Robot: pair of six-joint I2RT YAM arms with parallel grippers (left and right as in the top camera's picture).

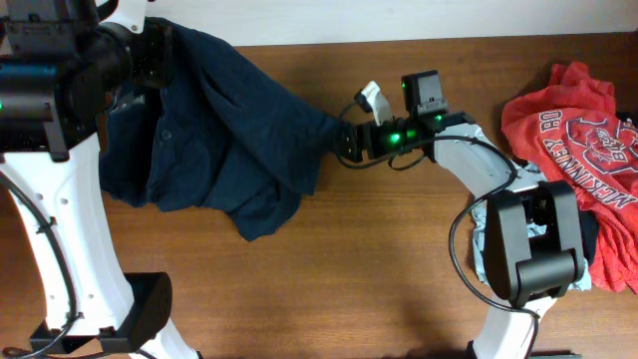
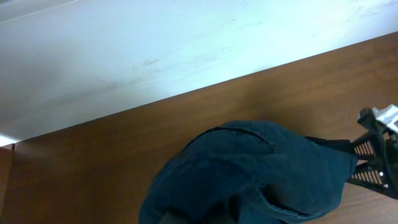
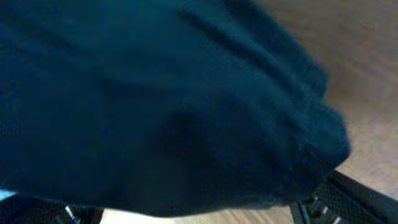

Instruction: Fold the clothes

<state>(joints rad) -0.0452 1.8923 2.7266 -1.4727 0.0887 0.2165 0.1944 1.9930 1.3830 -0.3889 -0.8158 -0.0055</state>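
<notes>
ok so starting nearest the arm bases: bare brown counter [image 1: 379, 289] along the 6 o'clock side, and down at about 4 o'clock a pale bit of cloth [image 1: 481, 249] pokes out from under the right arm. A red shirt [image 1: 573, 150] with a printed logo sits crumpled at 3 o'clock, well apart from the job. The clothes [image 1: 219, 140], the dark navy thing, run from 10 o'clock to the middle of the counter. They're rumpled, not flat, with one lobe sagging toward 7 o'clock and a narrow end stretched out to the middle. The right tool [image 1: 344, 140] sits at that narrow end, and on its wrist cam the fabric fills nearly everything. Its fingers [image 3: 354, 199] show only at the bottom corners, spread wide with the bunched cloth over the gap, so it looks spread rather than pinching. Furthest back, at about 11 o'clock, the left tool [image 1: 158, 58] is pressed together on the far corner of the clothes, which hang off it raised above the counter. Its fingers are buried in fabric on its own cam.
</notes>
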